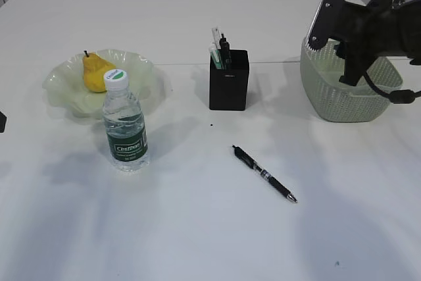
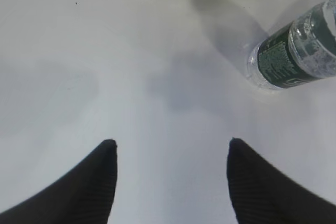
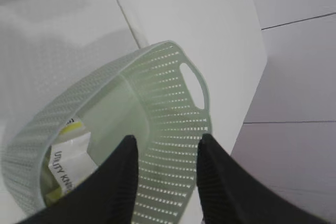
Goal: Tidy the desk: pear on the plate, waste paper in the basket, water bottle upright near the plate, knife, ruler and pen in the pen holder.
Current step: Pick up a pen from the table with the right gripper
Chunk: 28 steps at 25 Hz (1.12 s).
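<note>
While pen (image 1: 264,174) lies on table (image 1: 197,228), right jaws (image 3: 167,145) hover over basket (image 3: 173,103).

The near half of the table (image 1: 197,241) lies open, broken only by the pen (image 1: 264,173) lying flat at a slant right of centre. The upright water bottle (image 1: 124,123) stands just in front of the plate (image 1: 141,74), blocking a straight approach to its near rim. The pen holder (image 1: 229,80) stands mid-table with tools sticking out of its top; wide bare lanes run on both sides of it. The right arm (image 1: 368,21) hangs over the basket (image 1: 342,100), covering its opening.
</note>
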### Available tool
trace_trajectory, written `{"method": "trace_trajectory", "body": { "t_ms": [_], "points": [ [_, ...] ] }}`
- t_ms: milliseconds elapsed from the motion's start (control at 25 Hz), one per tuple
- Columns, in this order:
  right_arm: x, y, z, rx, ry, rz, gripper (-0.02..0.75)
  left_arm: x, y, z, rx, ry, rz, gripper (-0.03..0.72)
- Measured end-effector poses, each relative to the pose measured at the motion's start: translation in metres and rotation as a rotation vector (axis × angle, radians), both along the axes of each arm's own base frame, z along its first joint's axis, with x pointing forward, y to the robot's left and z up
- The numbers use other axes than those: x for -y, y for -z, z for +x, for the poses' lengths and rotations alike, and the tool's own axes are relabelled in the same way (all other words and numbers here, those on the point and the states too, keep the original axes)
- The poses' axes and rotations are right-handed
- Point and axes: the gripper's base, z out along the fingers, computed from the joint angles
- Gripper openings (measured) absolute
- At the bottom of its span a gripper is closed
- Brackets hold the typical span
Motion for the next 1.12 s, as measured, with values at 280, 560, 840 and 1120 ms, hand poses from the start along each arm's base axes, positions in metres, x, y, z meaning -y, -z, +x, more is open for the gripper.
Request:
{"method": "trace_trajectory", "body": {
  "t_ms": [280,560,840,1120],
  "points": [
    [-0.042,-0.013,-0.015,0.016,0.020,0.140,0.284,0.000,0.000,0.000,0.002,-0.001,0.000,0.466],
    [-0.078,-0.007,-0.032,-0.059,0.138,0.328,0.284,0.000,0.000,0.000,0.002,-0.001,0.000,0.466],
    [-0.074,0.007,-0.045,-0.228,0.291,0.372,0.284,0.000,0.000,0.000,0.002,-0.001,0.000,0.466],
    [-0.078,0.019,-0.061,-0.455,0.345,0.420,0.284,0.000,0.000,0.000,0.001,0.000,0.000,0.466]
  ]
}}
